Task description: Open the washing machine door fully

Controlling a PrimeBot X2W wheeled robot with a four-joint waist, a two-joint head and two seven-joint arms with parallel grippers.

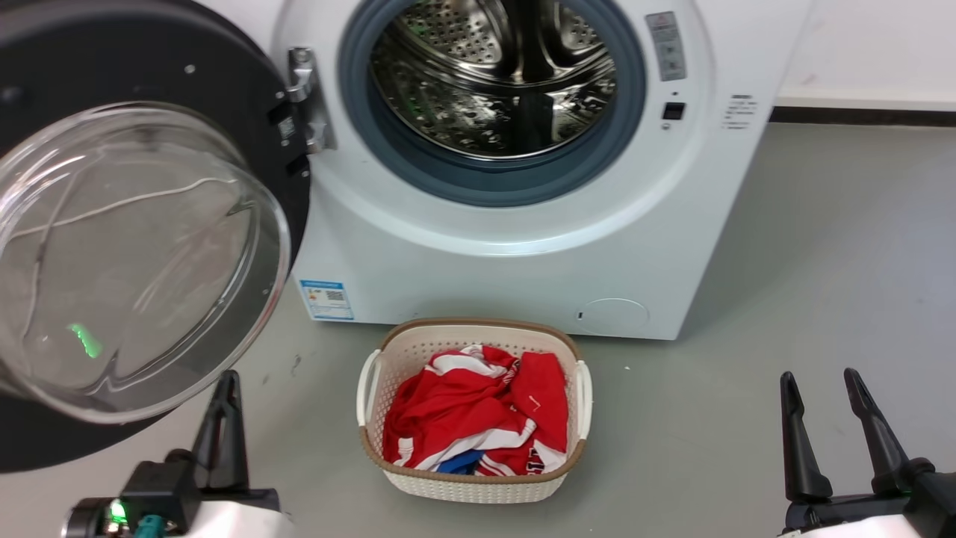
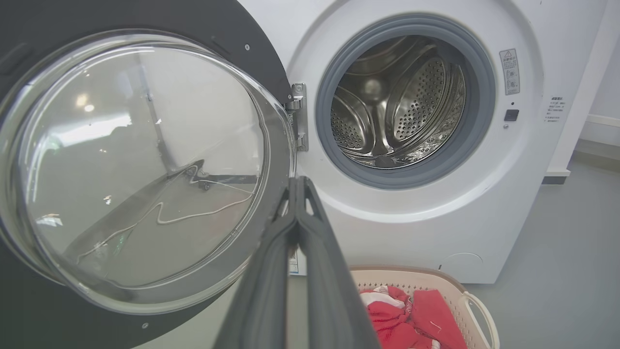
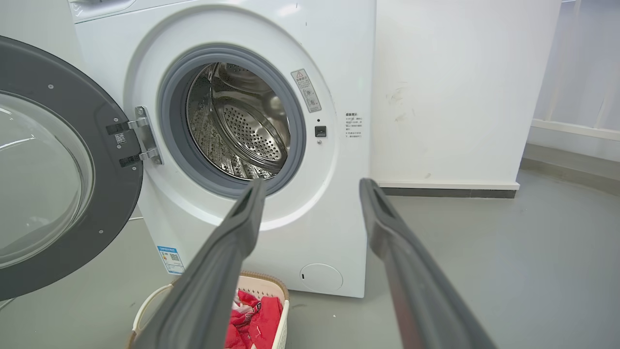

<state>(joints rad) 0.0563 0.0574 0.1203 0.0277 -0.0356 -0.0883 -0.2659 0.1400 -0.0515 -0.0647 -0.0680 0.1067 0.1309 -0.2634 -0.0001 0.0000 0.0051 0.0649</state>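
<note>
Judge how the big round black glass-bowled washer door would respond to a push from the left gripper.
The large round black door with its clear glass bowl would probably swing as one rigid piece about its metal hinge. The thick glass suggests it is heavy. The smooth curved bowl might let the shut left gripper slip.

Left hand (image 1: 226, 379) closed; right hand (image 1: 819, 376) fingers spread.

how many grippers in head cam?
2. Left gripper at lower left, fingers together, just below the washing machine door. Right gripper at lower right, fingers apart, over the floor.
</note>
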